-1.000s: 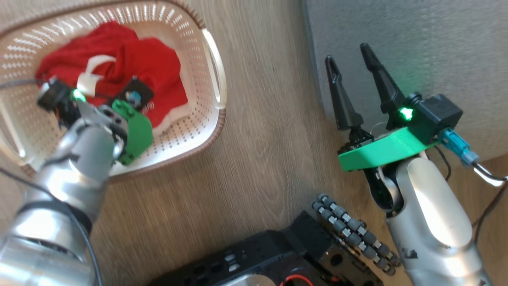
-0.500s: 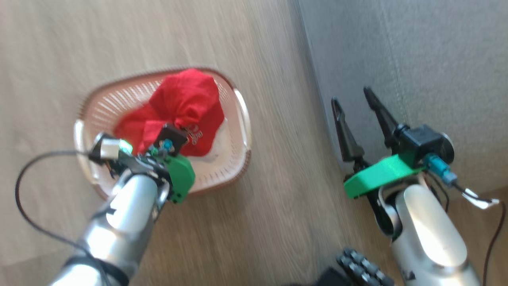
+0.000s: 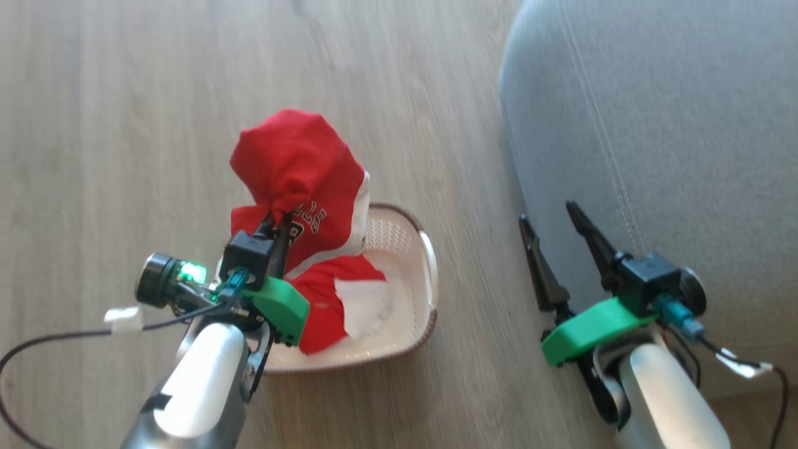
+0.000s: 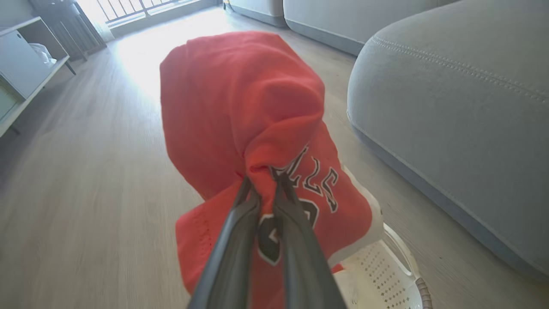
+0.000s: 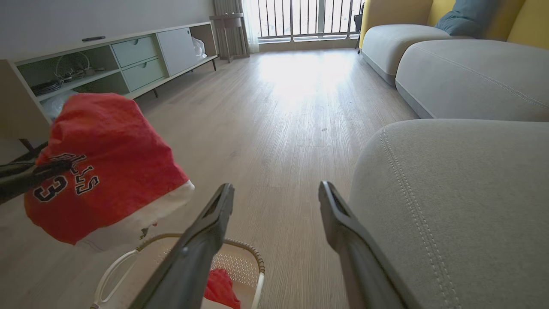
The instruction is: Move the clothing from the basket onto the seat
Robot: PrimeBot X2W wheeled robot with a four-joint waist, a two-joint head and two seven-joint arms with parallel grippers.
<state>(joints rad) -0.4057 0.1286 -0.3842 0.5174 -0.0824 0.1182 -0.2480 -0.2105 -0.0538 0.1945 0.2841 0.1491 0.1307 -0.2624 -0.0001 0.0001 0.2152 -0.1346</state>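
My left gripper (image 3: 278,219) (image 4: 260,174) is shut on a bunched fold of a red garment (image 3: 298,163) (image 4: 240,107) (image 5: 103,167) with black-and-white lettering and white trim. It hangs lifted above the cream basket (image 3: 416,274) (image 5: 246,253). A second red piece of clothing (image 3: 324,299) (image 5: 221,287) with a white patch lies inside the basket. My right gripper (image 3: 552,211) (image 5: 276,189) stands open with nothing between its fingers, beside the left edge of the grey seat (image 3: 654,125) (image 4: 463,107) (image 5: 454,193).
Wood-look floor (image 3: 156,125) surrounds the basket. A low cabinet (image 5: 107,60) with shelves and drawers runs along the far left wall. More grey cushions (image 5: 472,81) and yellow backrests (image 5: 399,13) stand beyond the seat. A black cable (image 3: 37,349) trails from my left wrist.
My left gripper has risen with the lettered red garment, lifting it out of the basket. The head camera has moved up and back, so the basket looks smaller. The right gripper stays open.
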